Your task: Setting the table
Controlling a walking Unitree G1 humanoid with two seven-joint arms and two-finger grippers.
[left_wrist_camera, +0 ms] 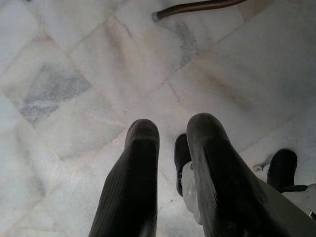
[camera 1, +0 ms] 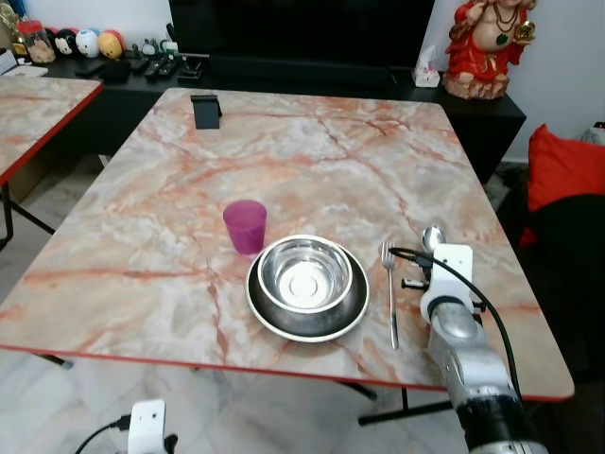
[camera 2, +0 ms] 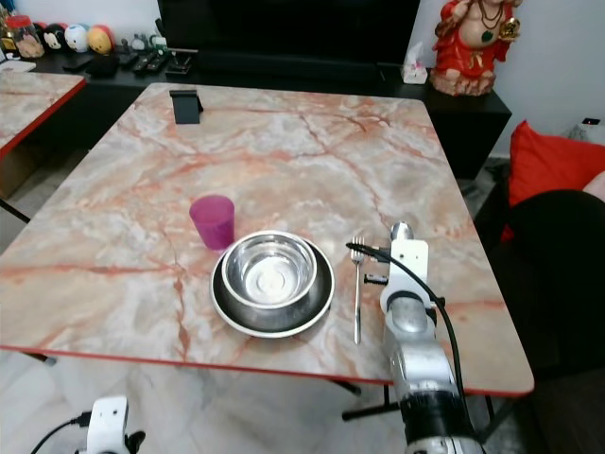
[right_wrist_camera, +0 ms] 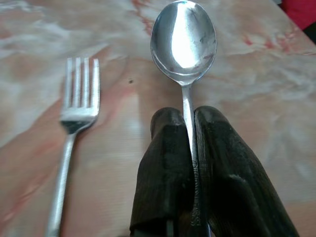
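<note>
On the marble table (camera 1: 312,161) a steel bowl (camera 1: 304,274) sits in a dark plate (camera 1: 307,331) near the front edge. A purple cup (camera 1: 246,227) stands upright just behind and left of the plate. A fork (camera 1: 389,293) lies to the right of the plate, tines pointing away from me. My right gripper (right_wrist_camera: 190,116) is shut on the handle of a spoon (right_wrist_camera: 183,39), low over the table just right of the fork. The spoon's bowl (camera 1: 432,236) points away, parallel to the fork. My left gripper (left_wrist_camera: 170,131) hangs over the tiled floor, fingers slightly apart and holding nothing.
A small black object (camera 1: 205,111) stands at the table's far left. Behind it is a black sideboard (camera 1: 284,71) with remotes, toys and a red statue (camera 1: 487,47). A second marble table (camera 1: 38,104) is at the left, a red cushion (camera 1: 562,170) at the right.
</note>
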